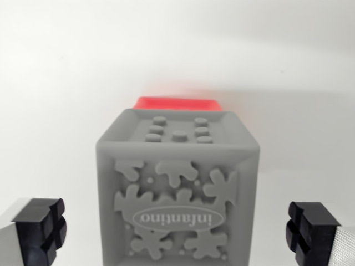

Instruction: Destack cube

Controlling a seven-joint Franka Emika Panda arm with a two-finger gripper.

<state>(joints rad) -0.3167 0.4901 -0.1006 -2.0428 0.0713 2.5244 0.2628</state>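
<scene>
Wrist view shows our gripper (177, 230) spread wide either side of the grey cube (177, 191); we should close squarely, lifting it off the red cube (176, 103)

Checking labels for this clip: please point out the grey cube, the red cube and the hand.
grey cube (177, 194): wrist view, embossed front face.
red cube (176, 103): wrist view, edge visible behind the grey cube.
hand (177, 233): wrist view, midway between the black fingertips.
</scene>
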